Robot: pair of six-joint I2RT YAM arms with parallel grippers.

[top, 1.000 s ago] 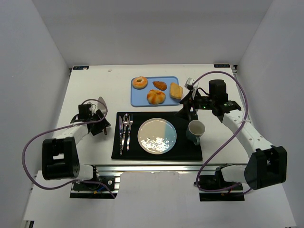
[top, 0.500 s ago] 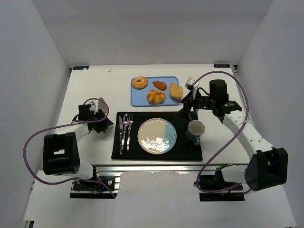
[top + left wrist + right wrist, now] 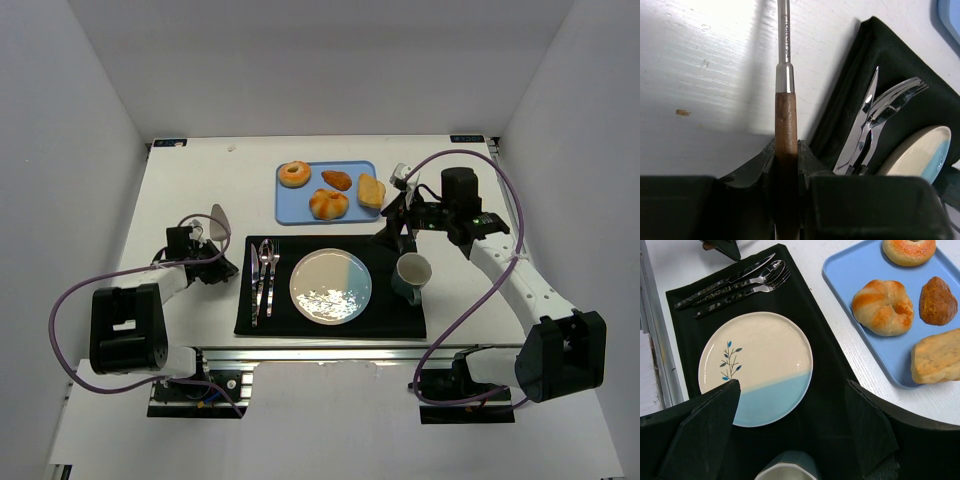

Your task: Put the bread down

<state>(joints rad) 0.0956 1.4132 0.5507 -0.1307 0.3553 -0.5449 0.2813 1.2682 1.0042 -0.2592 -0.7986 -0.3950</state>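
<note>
My right gripper (image 3: 790, 390) gapes empty, nearer the bread (image 3: 371, 190), which lies just far-left, long axis near-far; my left gripper (image 3: 786, 152) clamps a tool (image 3: 784, 112).

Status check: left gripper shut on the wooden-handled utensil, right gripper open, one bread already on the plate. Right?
Not quite. The plate is bare; all four breads lie on the blue tray, as the right wrist view shows. The rest holds: the left gripper is shut on the wooden-handled utensil and the right gripper is open.
</note>
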